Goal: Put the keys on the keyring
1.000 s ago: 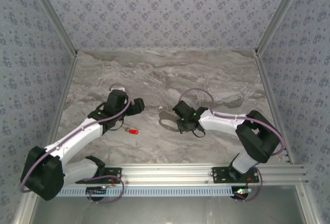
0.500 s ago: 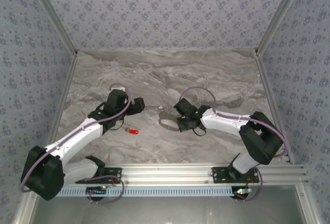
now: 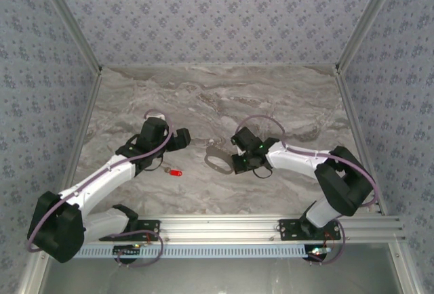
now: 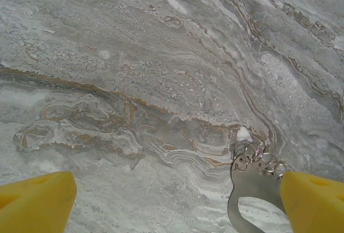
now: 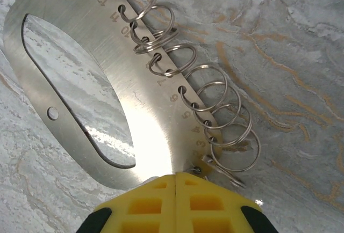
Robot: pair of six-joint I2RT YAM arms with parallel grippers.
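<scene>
The grey marbled table (image 3: pixel 271 97) bears a red-headed key (image 3: pixel 175 173) and, near it, the flat metal keyring (image 3: pixel 217 162).

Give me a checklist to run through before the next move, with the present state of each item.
1. Grip: the right gripper is shut on the edge of the keyring: ok.
2. Free hand: the left gripper is open with nothing between its fingers: ok.
3. Access: the key lies uncovered on the table, beside the left arm: ok.
4. Goal: the key on the keyring: not ok, they lie apart.
5. Clearance: the keyring lifted off the table: cannot tell.
</scene>
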